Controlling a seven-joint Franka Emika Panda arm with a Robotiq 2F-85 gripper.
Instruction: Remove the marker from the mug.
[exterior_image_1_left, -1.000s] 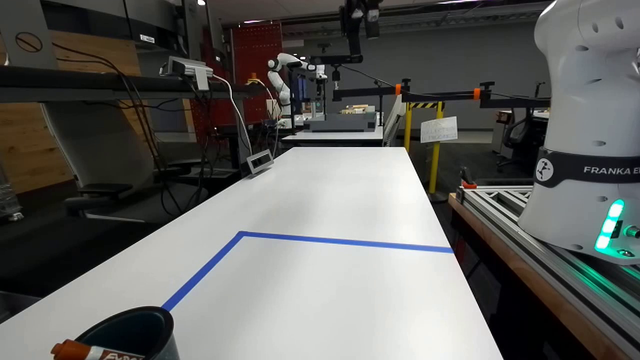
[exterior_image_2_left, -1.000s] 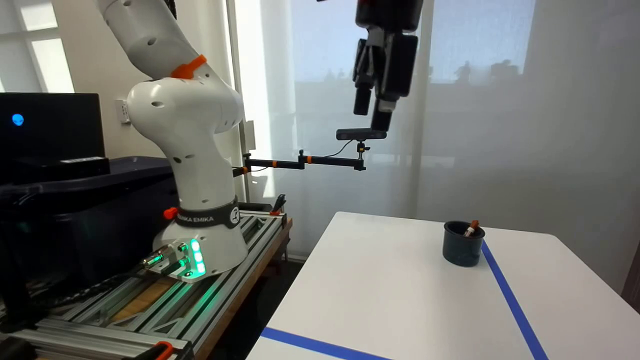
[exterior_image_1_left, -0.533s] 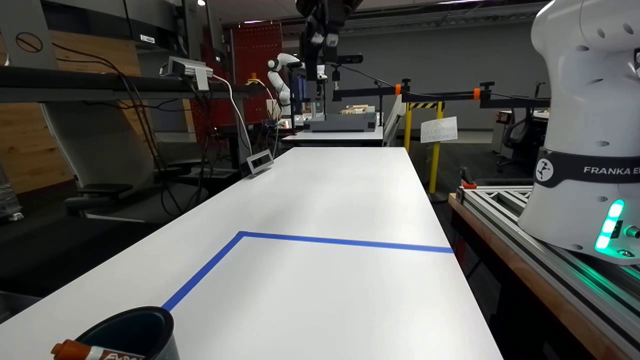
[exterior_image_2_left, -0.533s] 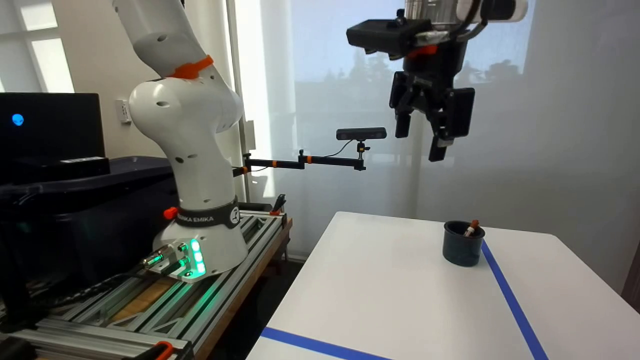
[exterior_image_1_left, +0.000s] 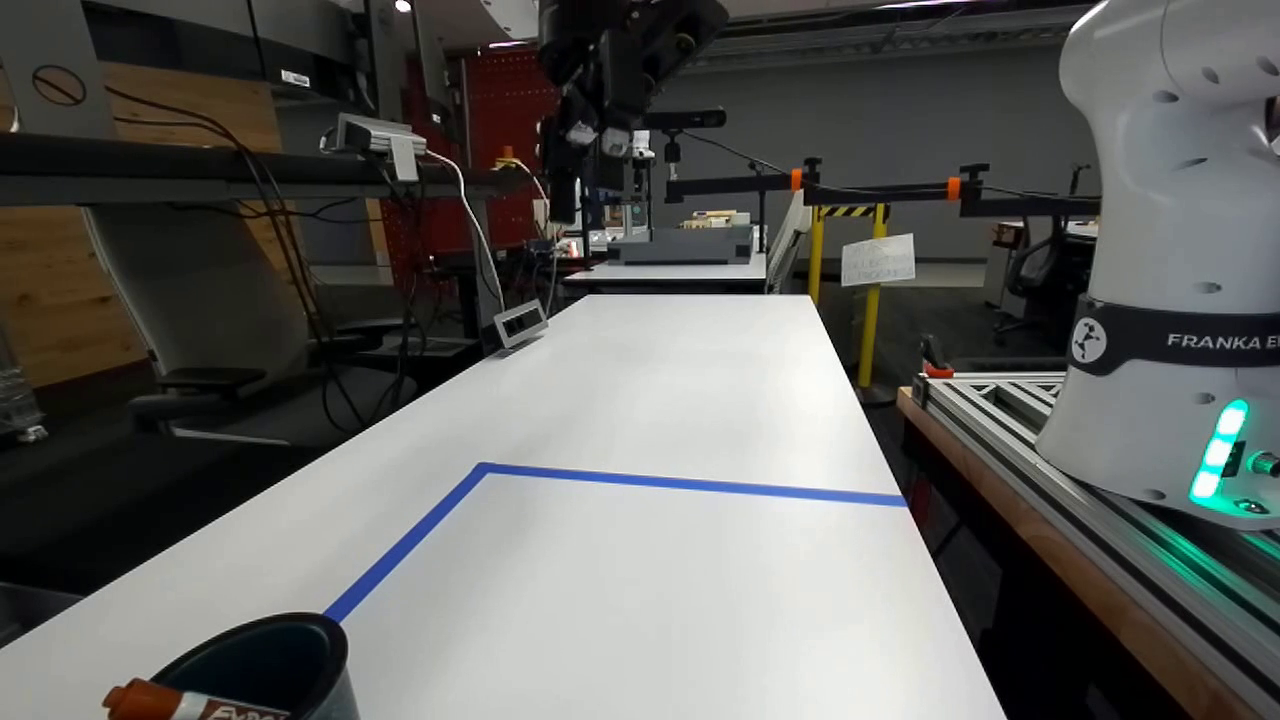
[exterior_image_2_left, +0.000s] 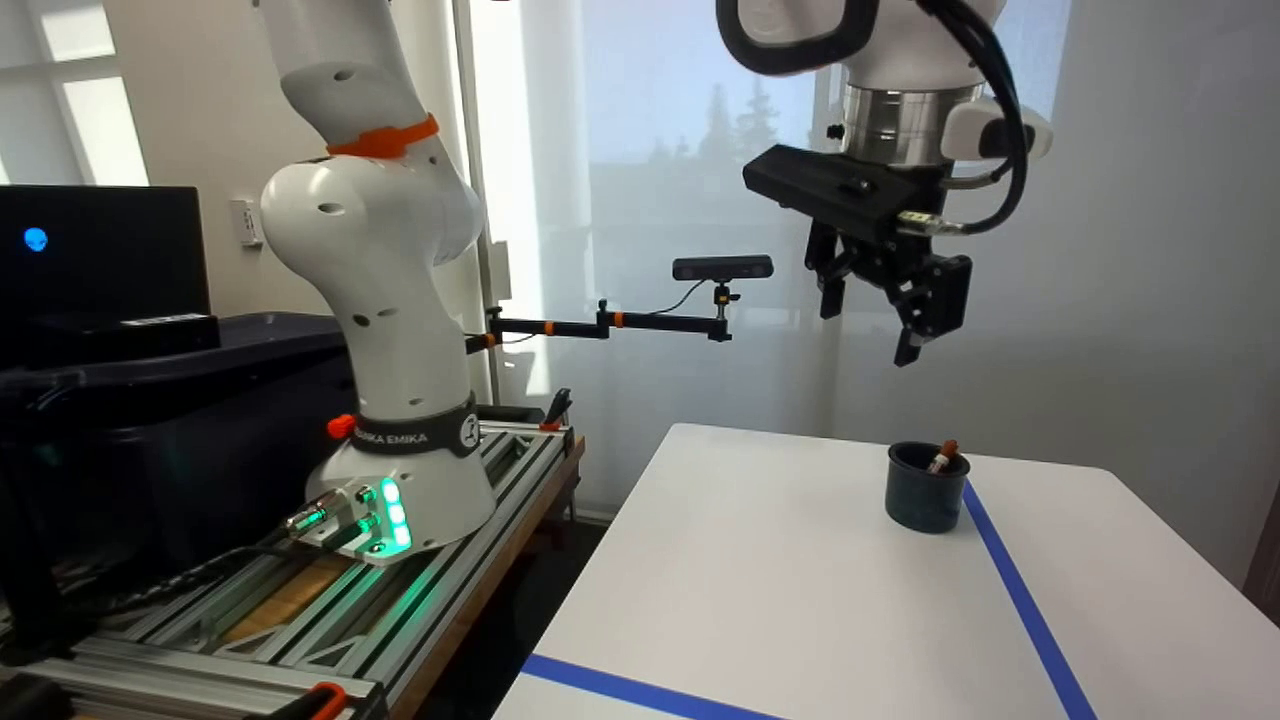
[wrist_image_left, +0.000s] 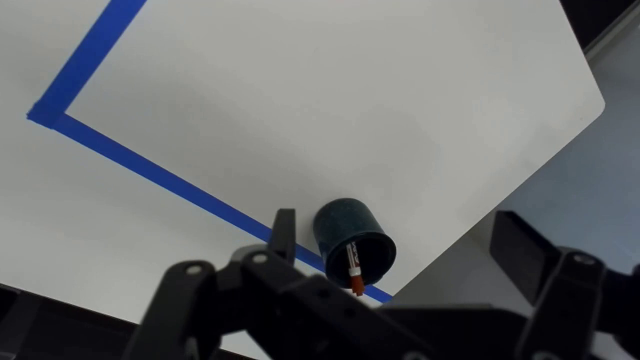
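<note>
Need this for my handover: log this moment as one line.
pincer: open, empty, higher than mug | marker: inside mug, partly sticking out | mug: upright on table | removal: not yet done

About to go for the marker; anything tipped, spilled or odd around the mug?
Nothing stands out: the mug is upright on the white table, and the marker leans inside it, poking out of the top. I see no spill or damage.
</note>
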